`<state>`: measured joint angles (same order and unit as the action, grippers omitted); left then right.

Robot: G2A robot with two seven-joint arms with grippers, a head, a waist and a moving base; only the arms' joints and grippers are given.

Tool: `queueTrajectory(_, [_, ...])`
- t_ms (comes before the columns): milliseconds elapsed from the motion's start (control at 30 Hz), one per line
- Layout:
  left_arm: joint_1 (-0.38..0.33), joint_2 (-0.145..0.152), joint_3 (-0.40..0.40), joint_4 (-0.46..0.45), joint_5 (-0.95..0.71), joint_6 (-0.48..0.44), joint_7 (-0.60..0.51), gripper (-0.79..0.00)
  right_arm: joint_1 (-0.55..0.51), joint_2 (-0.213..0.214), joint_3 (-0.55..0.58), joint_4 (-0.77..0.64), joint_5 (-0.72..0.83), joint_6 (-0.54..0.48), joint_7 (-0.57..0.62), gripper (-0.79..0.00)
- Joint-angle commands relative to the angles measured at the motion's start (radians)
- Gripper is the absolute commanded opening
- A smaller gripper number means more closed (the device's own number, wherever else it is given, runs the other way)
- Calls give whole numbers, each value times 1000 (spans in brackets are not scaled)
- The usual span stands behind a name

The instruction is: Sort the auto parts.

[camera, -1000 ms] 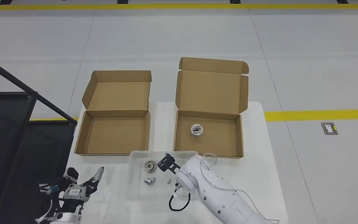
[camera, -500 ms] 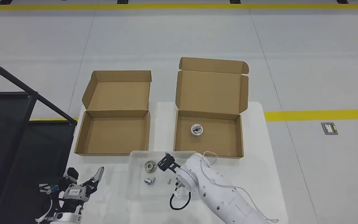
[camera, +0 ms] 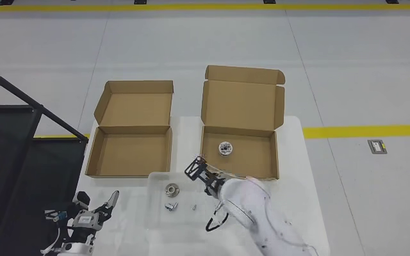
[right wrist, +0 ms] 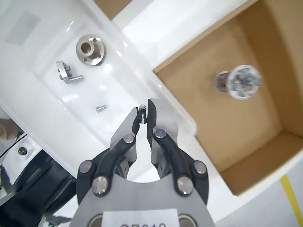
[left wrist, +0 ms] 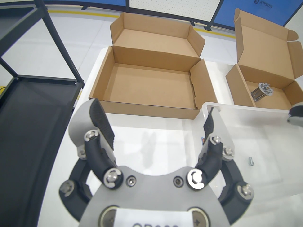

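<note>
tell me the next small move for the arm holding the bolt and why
Probably carry the right gripper over the near wall of the right box. It is shut on the bolt, lifted above the rim of the tray beside that box's corner, not yet over its floor, where one round part already lies.

Left pincer agape; right pincer tight on a bolt.

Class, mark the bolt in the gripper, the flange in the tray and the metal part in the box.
bolt (right wrist: 142, 113), right wrist view, threaded shank
flange (right wrist: 91, 50), right wrist view, raised hub
metal part (right wrist: 243, 81), right wrist view, round end face
</note>
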<state>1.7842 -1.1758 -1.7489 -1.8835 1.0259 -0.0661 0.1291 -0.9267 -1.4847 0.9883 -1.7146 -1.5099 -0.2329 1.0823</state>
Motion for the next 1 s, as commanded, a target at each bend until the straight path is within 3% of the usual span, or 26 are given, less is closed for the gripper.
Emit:
queueTrajectory(0, [0, 0, 0, 0, 0, 0, 0, 0, -60, 16, 50, -118, -112, 4, -64, -785])
queueTrajectory(100, [0, 0, 0, 0, 0, 0, 0, 0, -93, 31, 96, -159, -227, -4, -109, -785])
queueTrajectory(233, [0, 0, 0, 0, 0, 0, 0, 0, -58, 43, 150, -126, -264, -101, -161, -785])
queueTrajectory(533, [0, 0, 0, 0, 0, 0, 0, 0, 190, 53, 286, 173, -144, -293, -92, -785])
queueTrajectory(667, [0, 0, 0, 0, 0, 0, 0, 0, 296, 50, 287, 331, -112, -296, -74, -785])
queueTrajectory(967, [0, 0, 0, 0, 0, 0, 0, 0, 302, 49, 286, 340, -110, -295, -74, -785])
